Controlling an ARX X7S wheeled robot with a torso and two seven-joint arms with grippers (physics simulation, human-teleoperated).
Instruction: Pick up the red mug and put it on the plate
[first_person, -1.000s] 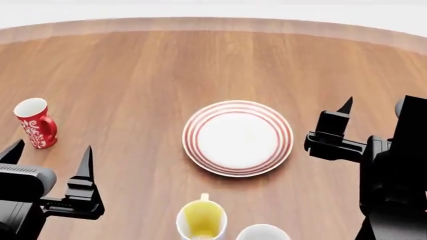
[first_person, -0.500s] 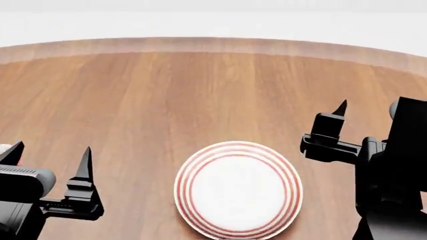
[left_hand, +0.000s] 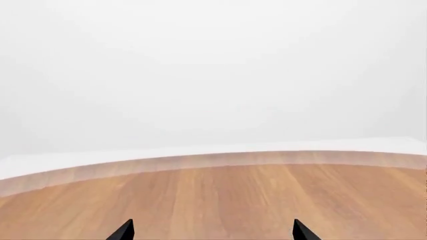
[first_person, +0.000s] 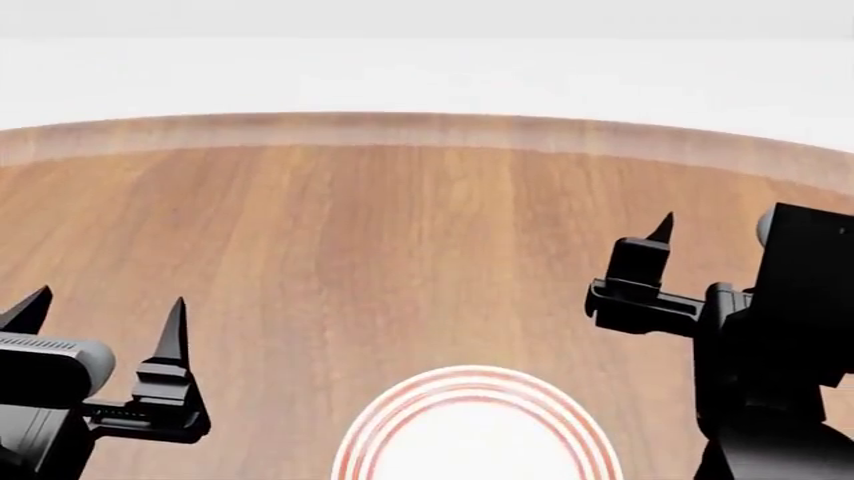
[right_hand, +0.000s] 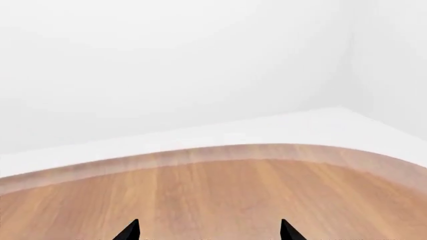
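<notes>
The red mug is out of view in every view. Only the far part of the plate (first_person: 474, 425), white with red rings, shows at the bottom edge of the head view. My left gripper (first_person: 104, 308) hovers open at the lower left, to the left of the plate, with nothing between its fingers. My right gripper (first_person: 714, 242) is open at the right, beyond the plate's right side, with one fingertip hidden by the arm. In the left wrist view the left gripper (left_hand: 213, 232) shows two spread tips over bare wood. The right gripper (right_hand: 209, 232) looks the same in its wrist view.
The wooden table (first_person: 400, 220) stretches ahead to its curved far edge (first_person: 427, 128), with plain white floor and wall behind it. The right arm's black body (first_person: 787, 340) fills the lower right of the head view.
The head view has tilted upward: the plate slid down to the bottom edge, and the red mug and the two other mugs left the picture. Both grippers stay open, hardly moved.
</notes>
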